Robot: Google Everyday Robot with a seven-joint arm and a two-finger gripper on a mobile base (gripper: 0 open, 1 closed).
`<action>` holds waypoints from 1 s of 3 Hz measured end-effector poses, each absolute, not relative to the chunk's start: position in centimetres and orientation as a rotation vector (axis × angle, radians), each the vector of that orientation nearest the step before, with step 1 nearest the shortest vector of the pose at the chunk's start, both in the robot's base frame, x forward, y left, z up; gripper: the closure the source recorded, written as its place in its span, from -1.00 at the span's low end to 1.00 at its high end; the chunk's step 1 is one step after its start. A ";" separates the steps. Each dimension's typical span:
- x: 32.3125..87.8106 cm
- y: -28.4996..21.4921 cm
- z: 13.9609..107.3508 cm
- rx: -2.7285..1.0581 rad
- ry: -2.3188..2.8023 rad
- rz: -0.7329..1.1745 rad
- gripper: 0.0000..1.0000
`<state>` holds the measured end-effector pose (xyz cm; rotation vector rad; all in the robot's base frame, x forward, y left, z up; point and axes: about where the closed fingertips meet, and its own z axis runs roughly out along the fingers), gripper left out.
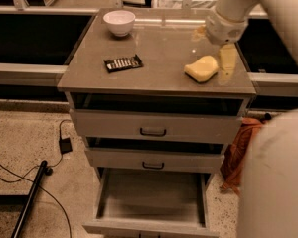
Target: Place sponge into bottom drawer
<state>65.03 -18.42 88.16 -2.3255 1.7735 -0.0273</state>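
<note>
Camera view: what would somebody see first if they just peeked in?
Probably the big white robot arm at the upper right, with its gripper hanging just right of the yellow sponge on the cabinet top. After that, the bottom drawer, pulled wide open down near the floor.

Lab-like room: grey drawer cabinet (159,48), speckled floor (25,138), loose cables (60,131); jaws hover beside the sponge (201,68).

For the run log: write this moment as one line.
stage: before grasp | gripper: beside sponge | sponge: on cabinet top | bottom drawer: open
</note>
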 end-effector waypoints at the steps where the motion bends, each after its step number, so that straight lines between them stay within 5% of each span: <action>1: 67.6 -17.9 85.6 -2.343 1.773 0.023 -1.00; 2: 69.0 -17.7 83.5 -2.349 1.774 0.062 -0.64; 3: 69.5 -17.0 82.1 -2.340 1.757 0.113 -0.02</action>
